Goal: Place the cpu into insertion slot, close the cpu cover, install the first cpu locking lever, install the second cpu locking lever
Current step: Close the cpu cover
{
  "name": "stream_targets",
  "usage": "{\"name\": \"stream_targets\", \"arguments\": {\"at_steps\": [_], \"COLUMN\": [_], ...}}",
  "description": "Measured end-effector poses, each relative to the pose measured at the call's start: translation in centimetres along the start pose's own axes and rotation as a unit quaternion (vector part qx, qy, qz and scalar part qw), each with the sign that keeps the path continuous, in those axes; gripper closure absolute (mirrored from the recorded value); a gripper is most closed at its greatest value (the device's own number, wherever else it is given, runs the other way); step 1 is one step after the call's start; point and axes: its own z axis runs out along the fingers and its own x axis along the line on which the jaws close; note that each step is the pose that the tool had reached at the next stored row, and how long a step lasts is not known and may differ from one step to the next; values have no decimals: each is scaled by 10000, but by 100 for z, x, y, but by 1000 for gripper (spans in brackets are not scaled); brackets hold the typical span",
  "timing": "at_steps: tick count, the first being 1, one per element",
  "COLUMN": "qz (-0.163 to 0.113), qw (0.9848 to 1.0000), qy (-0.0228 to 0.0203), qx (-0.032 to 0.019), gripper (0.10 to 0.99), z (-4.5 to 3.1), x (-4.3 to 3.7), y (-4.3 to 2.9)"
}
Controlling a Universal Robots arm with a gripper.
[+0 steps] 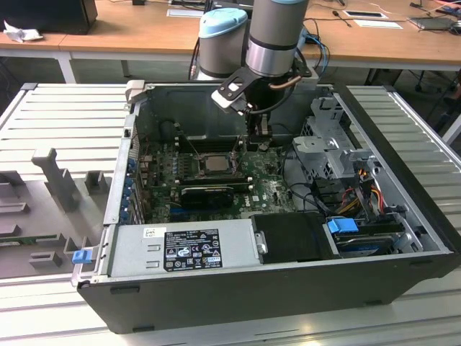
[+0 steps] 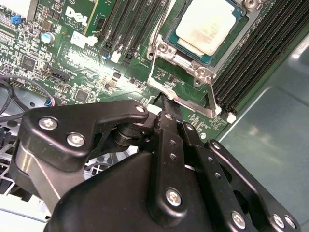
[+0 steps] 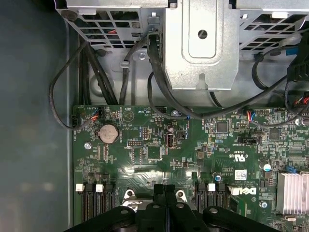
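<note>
Nearest in the exterior view is the dark front wall of the open computer case (image 1: 216,299), which lies on a slatted metal table (image 1: 65,108). Just inside that wall are the grey power supply (image 1: 180,249) and, to the exterior view's right of it, a black box (image 1: 292,238). Behind them the green motherboard (image 1: 270,191) lies flat, with a long black heatsink (image 1: 207,193) across it.

Just past the heatsink is the insertion slot (image 1: 189,166), and the cpu (image 2: 212,24) sits inside it, pale metal top upward. The cpu cover (image 2: 181,60) appears to lie flat around the chip, framing it through its window. Black memory slots (image 2: 251,58) run alongside.

The gripper (image 2: 167,108) hangs at the slot's edge, on the exterior view's right of the chip and close to the case's rear wall. Its fingers (image 3: 159,193) are pressed together with no gap between them, and their tip meets a silver locking lever (image 2: 190,104) that runs along the socket's rim. I cannot tell whether the lever is latched.

A round coin battery (image 3: 108,131) sits on the board farther out, and a metal drive cage (image 1: 328,140) fills the case's side at the exterior view's right.

Beyond the case stands a wooden table (image 1: 144,36)
</note>
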Motion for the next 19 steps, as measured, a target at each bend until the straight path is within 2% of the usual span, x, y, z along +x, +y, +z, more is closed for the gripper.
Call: {"name": "stream_targets", "arguments": {"at_steps": [5, 19], "qz": [0, 0], "qw": [10000, 10000], "qy": [0, 0], "qx": [0, 0], "gripper": [980, 980], "z": [1, 3], "x": [0, 1], "y": [-12, -101]}}
